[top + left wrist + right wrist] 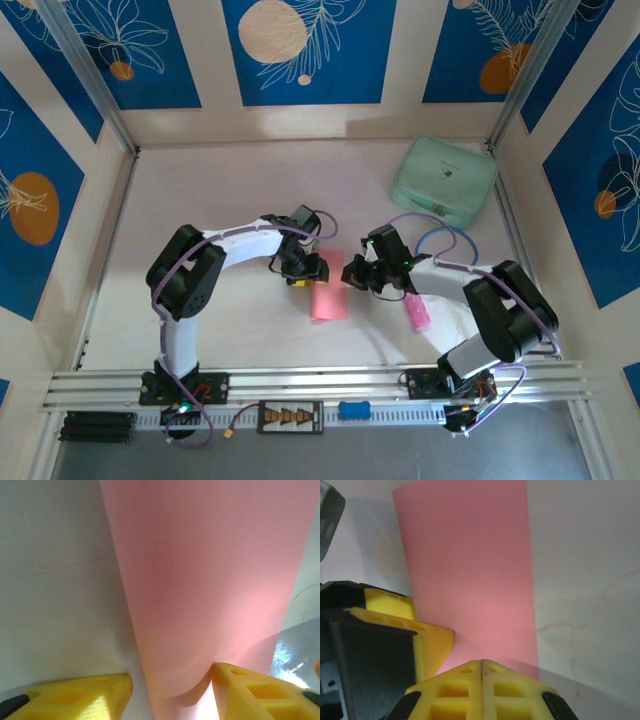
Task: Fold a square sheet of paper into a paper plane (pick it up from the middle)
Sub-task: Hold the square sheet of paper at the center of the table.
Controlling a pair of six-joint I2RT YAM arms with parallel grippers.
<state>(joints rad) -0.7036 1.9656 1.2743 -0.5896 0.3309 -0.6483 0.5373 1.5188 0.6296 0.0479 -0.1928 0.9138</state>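
Note:
The salmon-pink sheet of paper (329, 292) lies on the white table as a long narrow strip between the two arms, looking folded over. My left gripper (305, 270) stands open over its left long edge. In the left wrist view the paper (210, 580) runs between the yellow fingertips (252, 690), and its curled near edge touches the right one. My right gripper (352, 276) is shut, its tips (481, 664) pressed together at the right long edge of the paper (470, 570). Whether paper is pinched there is hidden. A left finger (434, 645) rests beside it.
A mint-green rounded case (445, 180) sits at the back right. A small bright-pink stick-shaped object (416, 312) lies under the right forearm. The aluminium rail (320, 385) runs along the near edge, and patterned walls close in the other sides.

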